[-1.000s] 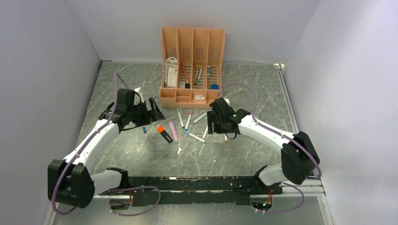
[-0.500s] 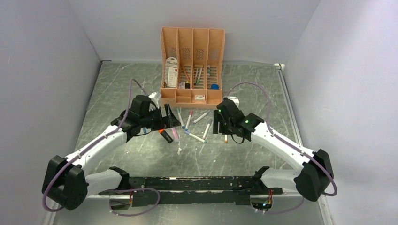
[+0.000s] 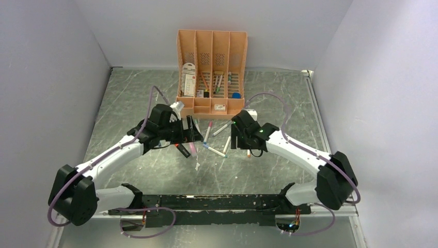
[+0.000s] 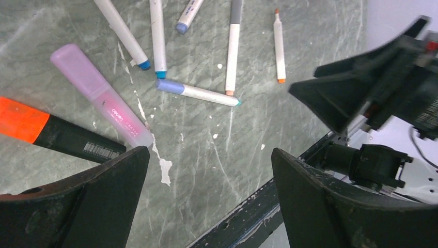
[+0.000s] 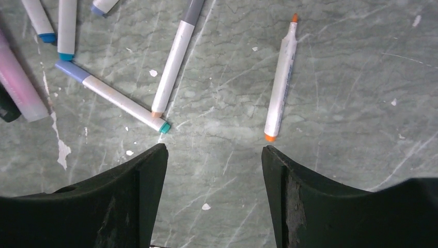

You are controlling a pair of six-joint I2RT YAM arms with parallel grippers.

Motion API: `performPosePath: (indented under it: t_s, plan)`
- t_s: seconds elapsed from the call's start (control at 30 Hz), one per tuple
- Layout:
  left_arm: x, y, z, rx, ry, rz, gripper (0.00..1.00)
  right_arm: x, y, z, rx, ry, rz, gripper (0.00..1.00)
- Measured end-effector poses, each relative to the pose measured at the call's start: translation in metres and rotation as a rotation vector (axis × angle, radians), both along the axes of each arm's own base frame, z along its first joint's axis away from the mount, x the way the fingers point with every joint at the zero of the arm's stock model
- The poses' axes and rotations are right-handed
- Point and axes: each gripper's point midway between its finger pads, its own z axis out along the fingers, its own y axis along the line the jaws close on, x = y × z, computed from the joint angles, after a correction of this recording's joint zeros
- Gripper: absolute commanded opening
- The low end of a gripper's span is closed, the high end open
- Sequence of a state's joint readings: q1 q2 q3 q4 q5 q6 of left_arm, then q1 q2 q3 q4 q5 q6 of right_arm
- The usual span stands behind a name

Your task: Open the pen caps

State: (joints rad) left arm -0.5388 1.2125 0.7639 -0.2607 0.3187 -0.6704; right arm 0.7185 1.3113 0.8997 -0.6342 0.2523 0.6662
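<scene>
1. Step-wise I'd call this the reach-in bit. Both arms hang over the pen pile and nothing's grabbed. The left fingers [image 4: 77, 206] are spread as wide as they go, empty. The right fingers [image 5: 103, 206] are roughly half spread, with only bare surface [image 5: 222, 119] in the gap.
2. Next move, I reckon: one pair drops down and pinches a barrel, the other takes that pen's cap, then a straight pull apart along the pen. The pens lie flat and crowded, so picking one cleanly is the fiddly part.
3. Nearest the right fingers is the orange-tipped marker [image 5: 281, 77], just ahead of the right-hand finger. Its nib is showing, so that one looks done.
4. Just ahead of the other right finger is a marker with a lilac-blue cap [image 5: 72, 71]. Its teal tail points toward the gap and the cap is at the far end. The grey-capped marker [image 5: 175, 57] has its tail right beside that.
5. Under the left fingers, the pink highlighter [image 4: 100, 95] ends just off the left-hand fingertip. The orange-capped highlighter [image 4: 51, 132] beside it slips partly behind that finger. Both look capped.
6. Further out are slim markers with blue ends [image 4: 144, 64]. I can't tell if those are caps or plugs.
7. Way beyond is the peach organizer [image 3: 212, 72], not our job.
</scene>
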Motion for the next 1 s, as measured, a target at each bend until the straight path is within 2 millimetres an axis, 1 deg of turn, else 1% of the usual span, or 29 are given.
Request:
performPosePath:
  t_s: [0.13, 0.4, 0.57, 0.67, 0.8, 0.93, 1.0]
  plan:
    - [-0.005, 0.001, 0.017, -0.032, -0.040, -0.004, 1.00, 0.006, 0.012, -0.012, -0.026, 0.028, 0.013, 0.63]
    - [-0.030, 0.015, 0.045, -0.076, -0.082, 0.004, 1.00, 0.024, 0.050, -0.027, -0.034, 0.046, 0.034, 0.57]
    - [-0.048, 0.026, 0.043, -0.048, -0.052, 0.001, 1.00, 0.026, 0.056, -0.042, -0.042, 0.081, -0.004, 0.52]
    - [-0.056, 0.032, 0.045, -0.036, -0.054, -0.003, 1.00, 0.025, 0.056, -0.050, -0.043, 0.101, -0.035, 0.51]
    - [-0.062, 0.037, 0.048, -0.027, -0.071, -0.016, 1.00, 0.021, 0.058, -0.060, -0.051, 0.126, -0.071, 0.51]
    - [-0.063, 0.039, 0.044, -0.005, -0.070, -0.031, 1.00, 0.018, 0.058, -0.071, -0.071, 0.146, -0.104, 0.51]
    - [-0.063, 0.039, 0.043, 0.001, -0.072, -0.037, 1.00, 0.018, 0.056, -0.076, -0.081, 0.155, -0.121, 0.49]
